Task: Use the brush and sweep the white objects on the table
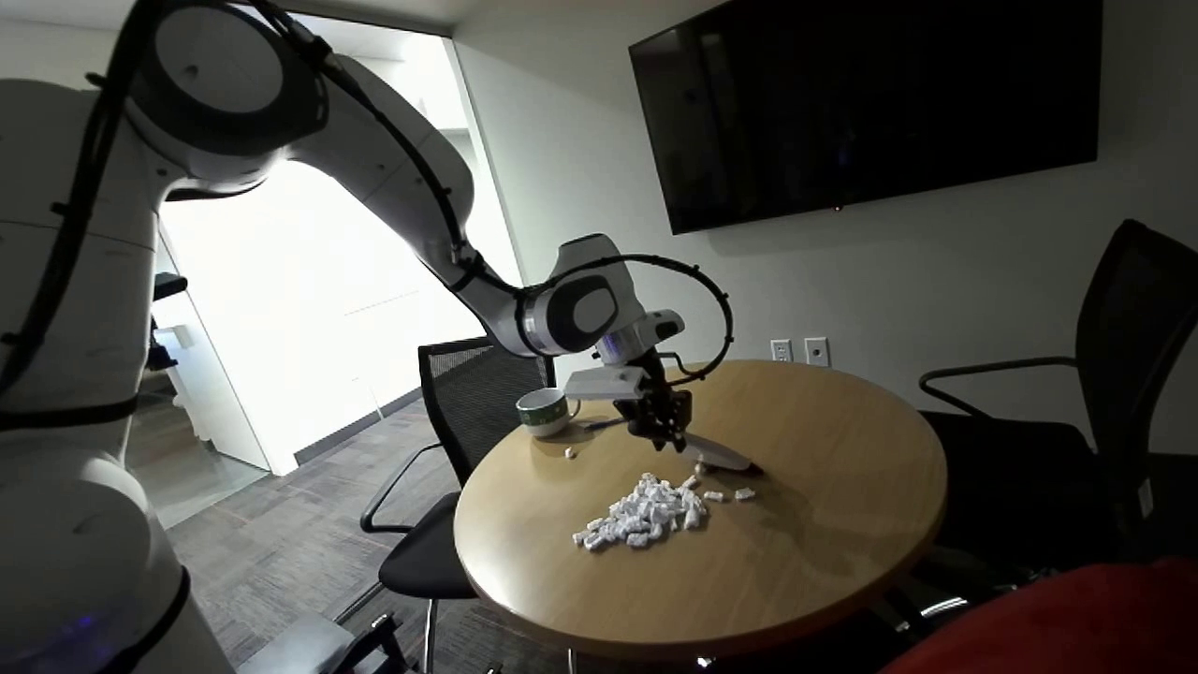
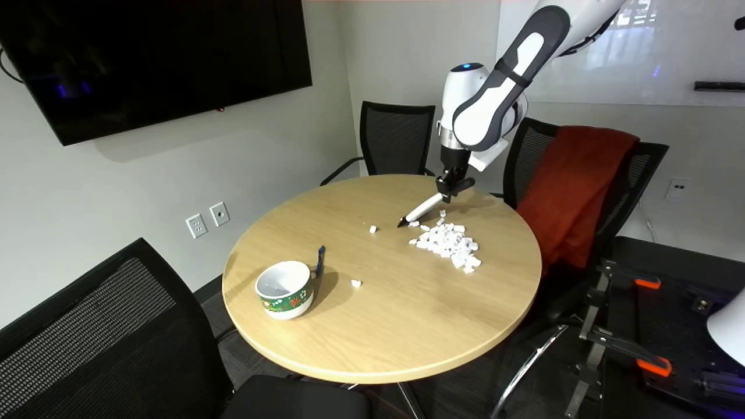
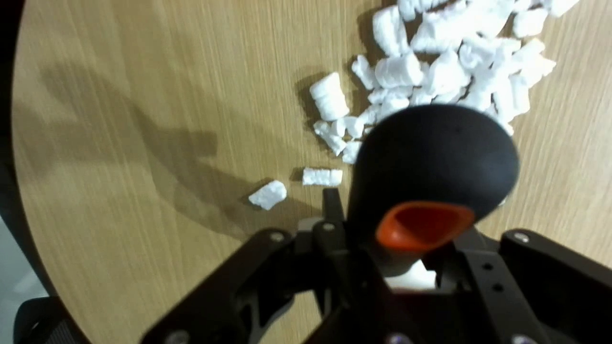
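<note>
Gripper (image 2: 447,191) was pinched on the brush (image 2: 424,208), jaws closed in on the black handle (image 3: 437,148). Handle butt, orange-lined hole (image 3: 423,225) and all, stuck up big in the wrist view; pale head (image 1: 716,454) slanted down to a dark tip (image 2: 403,222), which I took for bristles. My read on the why: gripping at the handle gave the head full clearance, and the slant got the tip low without scraping the jaws on the round table (image 2: 372,331). Couldn't tell whether the tip actually touched down.

Head lay along the edge of the heap of white foam bits (image 2: 448,241), on the side toward the wall TV (image 1: 870,103), a few loose bits (image 2: 414,223) just beside it. Looked like the spot for raking those into the heap; I judged the sweep unfinished. One stray bit (image 2: 373,229) sat near the tip but apart; another stray bit (image 2: 356,283) sat well apart from the heap, nearer the cup (image 2: 285,289).

That cup, green-banded, stood upright toward the table's edge, a dark blue pen-like stick (image 2: 320,260) beside it. Both were well clear of the brush, presumably parked there for sweeping room. Red cloth (image 2: 582,186) hung over a chair back (image 2: 534,148), off the job entirely.
</note>
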Robot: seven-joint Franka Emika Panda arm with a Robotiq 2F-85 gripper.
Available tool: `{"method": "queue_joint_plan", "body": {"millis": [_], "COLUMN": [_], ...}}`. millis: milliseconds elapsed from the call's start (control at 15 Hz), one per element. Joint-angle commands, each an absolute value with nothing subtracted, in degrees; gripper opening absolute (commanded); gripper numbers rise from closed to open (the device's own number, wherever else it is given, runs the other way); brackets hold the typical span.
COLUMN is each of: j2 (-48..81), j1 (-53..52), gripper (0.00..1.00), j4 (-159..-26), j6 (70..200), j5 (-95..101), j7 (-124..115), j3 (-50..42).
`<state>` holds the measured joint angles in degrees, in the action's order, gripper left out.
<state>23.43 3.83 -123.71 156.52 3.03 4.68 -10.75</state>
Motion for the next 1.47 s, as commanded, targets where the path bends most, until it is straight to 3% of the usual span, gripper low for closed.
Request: {"method": "queue_joint_plan", "body": {"millis": [0,600,1133,1400], "j2": [15.4,5.6,8.8,10.9], "j1": [2.3,-0.4,-2.9,-2.4], "gripper": [0.14,0.14,0.14,0.14], "j4": [-133.0,-144.0,-137.2,-137.1], "j6": [157.5,165.6,168.3,170.2], "j5": [6.7,18.0,41.2,39.7], "j7": [1.4,-13.0,-48.0,-55.4], "j3": [-10.8,-13.2,-26.2,-26.3]}}
